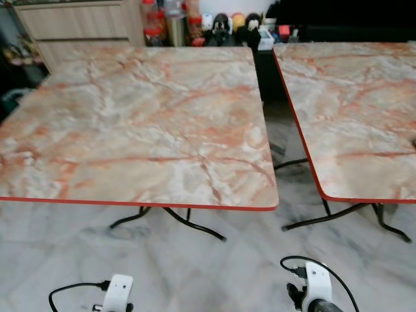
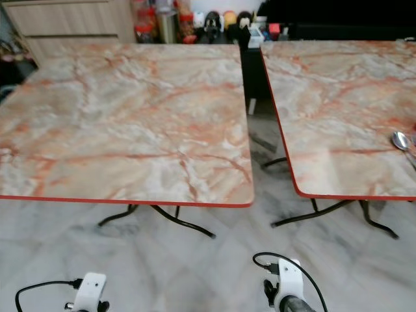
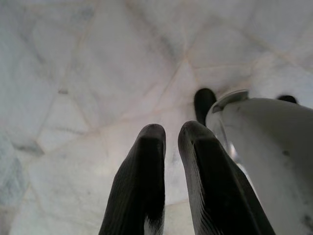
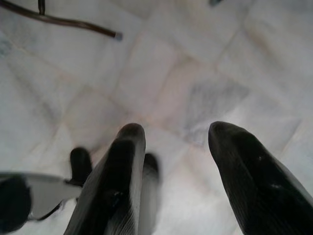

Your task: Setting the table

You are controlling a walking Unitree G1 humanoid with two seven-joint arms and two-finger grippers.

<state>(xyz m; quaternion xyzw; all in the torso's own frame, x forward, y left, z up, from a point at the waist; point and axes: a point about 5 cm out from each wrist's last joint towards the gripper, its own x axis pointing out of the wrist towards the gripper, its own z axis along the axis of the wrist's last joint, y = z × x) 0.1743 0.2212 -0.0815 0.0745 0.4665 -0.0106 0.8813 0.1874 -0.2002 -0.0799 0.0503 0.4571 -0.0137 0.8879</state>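
A marble-patterned table (image 1: 136, 123) with a red edge stands straight ahead, its top bare. A second table (image 2: 338, 104) of the same kind stands to the right, with a metal spoon (image 2: 400, 140) lying near its right side. Both arms hang low in front of the tables, their white wrist mounts (image 1: 118, 291) (image 1: 318, 281) at the bottom of the eye views. My left gripper (image 3: 171, 134) points down at the floor, its fingers nearly touching with nothing between them. My right gripper (image 4: 176, 134) also points at the floor, with its fingers spread apart and holding nothing.
A narrow gap (image 1: 276, 130) separates the two tables. Black folding legs (image 1: 195, 226) splay out over the pale marble floor (image 1: 214, 273). Behind stand a wooden cabinet (image 1: 78, 23), bottles (image 1: 153, 23) and small figures (image 1: 224, 25).
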